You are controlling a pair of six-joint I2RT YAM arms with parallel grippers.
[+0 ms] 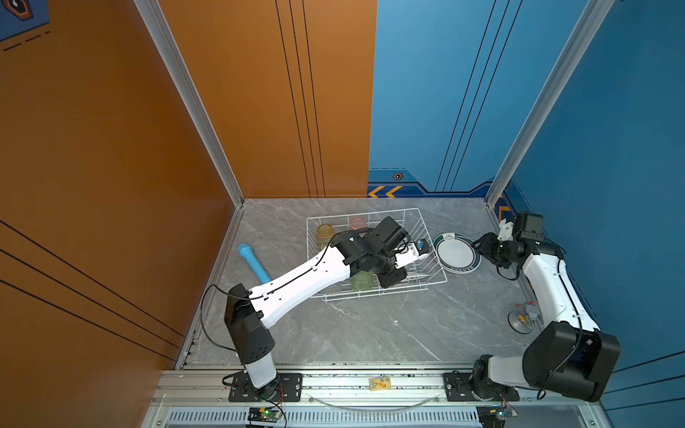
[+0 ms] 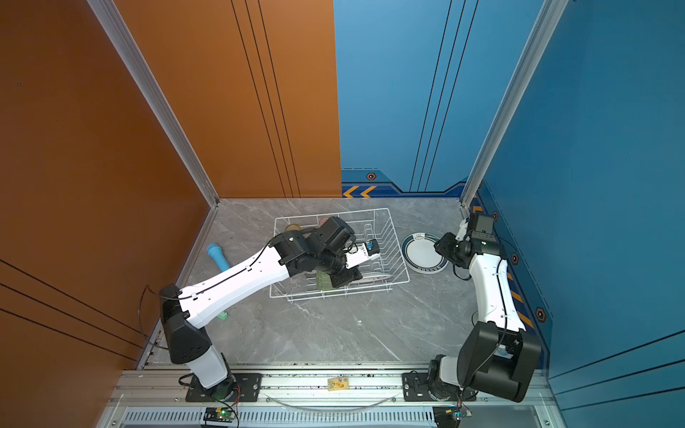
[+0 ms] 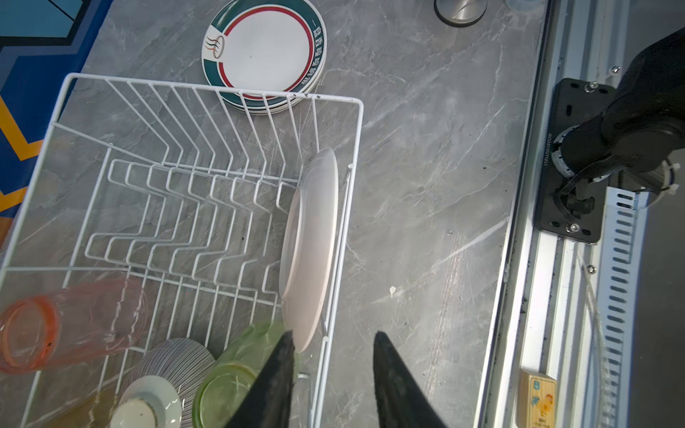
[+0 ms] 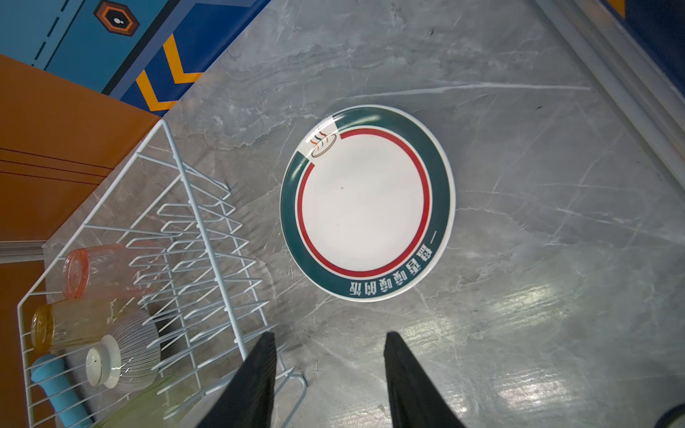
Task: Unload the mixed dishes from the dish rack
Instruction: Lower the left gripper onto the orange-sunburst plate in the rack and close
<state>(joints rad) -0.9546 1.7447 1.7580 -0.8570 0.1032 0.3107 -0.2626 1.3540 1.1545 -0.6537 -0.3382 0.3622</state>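
Centrally, left jaws gape empty beside an upright plate [image 3: 311, 237] in the dish rack [image 3: 207, 87]; right jaws likewise beside stacked plates [image 1: 455, 254].

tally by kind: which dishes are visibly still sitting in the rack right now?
Tumblers: 3 (pink tumbler, yellow tumbler, green tumbler)
Bowls: 1 (striped bowl)
Plates: 1 (upright plate)
Total visible in the dish rack: 5
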